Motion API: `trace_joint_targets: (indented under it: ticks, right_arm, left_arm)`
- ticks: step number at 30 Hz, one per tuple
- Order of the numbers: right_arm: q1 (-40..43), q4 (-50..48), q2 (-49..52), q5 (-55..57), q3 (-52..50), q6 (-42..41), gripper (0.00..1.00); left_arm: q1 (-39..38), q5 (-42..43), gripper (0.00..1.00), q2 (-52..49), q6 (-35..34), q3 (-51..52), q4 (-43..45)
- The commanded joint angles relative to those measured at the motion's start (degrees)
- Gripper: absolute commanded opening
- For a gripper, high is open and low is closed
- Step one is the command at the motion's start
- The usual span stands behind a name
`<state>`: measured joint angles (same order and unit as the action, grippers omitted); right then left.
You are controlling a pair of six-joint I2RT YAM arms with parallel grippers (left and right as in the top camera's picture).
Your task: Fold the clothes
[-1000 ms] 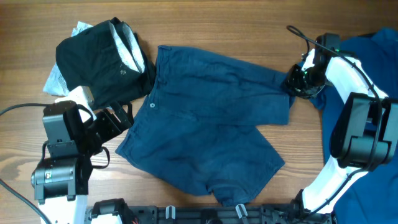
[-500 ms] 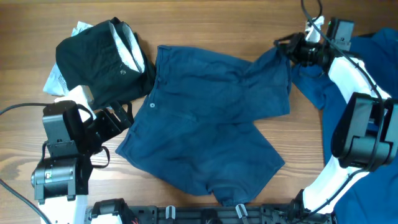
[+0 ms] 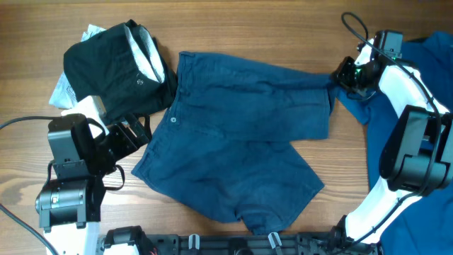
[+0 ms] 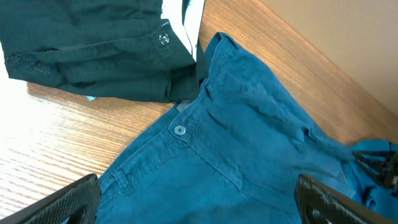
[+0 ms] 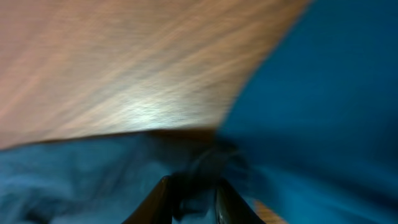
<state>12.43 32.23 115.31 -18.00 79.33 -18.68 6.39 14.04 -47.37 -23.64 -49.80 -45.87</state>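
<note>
shorts spread flat on desk; right hand clenched on one leg's corner; left hand released, beside waistband

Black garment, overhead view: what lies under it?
A pale crumpled garment pokes out from under the black garment at its left edge; how far it runs beneath is hidden.

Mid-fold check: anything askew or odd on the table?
The shorts lie askew: one leg corner is stretched to the right gripper, beside the blue shirt, and the waistband butts against the black garment.
</note>
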Motion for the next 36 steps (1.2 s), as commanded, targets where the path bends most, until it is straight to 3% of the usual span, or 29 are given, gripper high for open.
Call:
trace_joint_targets:
  ticks: [1,2,5,10,15,18,22,28,30,31,32,33,34,36]
  right_arm:
    - [1.66,0.61,0.52,4.24,0.94,3.02,0.15]
    - [2.01,0.2,0.52,1.11,0.94,5.9,0.11]
    - [2.21,-2.1,0.52,-9.75,0.94,11.76,0.11]
    - [2.05,-6.73,0.52,-22.93,0.94,12.66,0.04]
    - [3.32,-11.37,0.52,-24.35,0.94,1.7,0.06]
    - [3.19,-0.79,0.55,-23.26,0.92,4.0,0.12]
    - [1.07,11.76,0.57,-9.7,0.68,6.51,0.28]
    - [-3.69,7.15,0.61,-4.24,-4.09,-0.44,0.51]
    - [-4.66,1.29,0.66,-3.39,-6.21,-2.01,0.52]
    - [-5.01,-1.88,0.66,-3.41,-7.23,-2.73,0.52]
    - [-5.2,-3.85,0.68,-3.39,-7.78,-3.32,0.41]
    - [-5.22,-5.77,0.7,-3.43,-7.89,-4.26,0.28]
    - [-4.66,-7.04,-0.33,-4.72,-5.97,-2.6,0.04]
    - [-4.2,-4.83,-1.73,-5.97,-3.5,-1.22,0.04]
  left_arm:
    - [0.11,0.9,1.0,0.04,0.92,-1.14,-0.04]
    - [0.11,0.9,1.0,0.04,0.92,-1.14,-0.15]
    - [0.11,0.9,1.0,0.04,0.92,-1.14,-0.02]
    - [0.11,0.9,1.0,0.04,0.92,-1.14,0.15]
    - [0.11,0.9,1.0,0.07,0.92,-1.14,-0.33]
    - [0.11,0.9,1.0,0.04,0.92,-1.14,-1.11]
    - [0.11,0.9,1.0,0.04,0.92,-1.14,-0.85]
    - [0.11,0.9,1.0,0.04,0.9,-1.14,0.15]
    - [0.11,0.92,1.0,0.04,0.9,-1.14,-0.13]
    - [0.11,0.92,1.0,0.04,0.9,-1.14,-0.24]
    - [0.11,0.92,1.0,0.07,0.9,-1.14,-0.24]
    - [0.11,0.92,1.0,0.07,0.9,-1.14,-0.24]
    - [0.11,0.92,1.0,0.07,0.92,-1.14,-0.28]
    - [0.11,0.9,1.0,0.07,0.92,-1.14,-0.28]
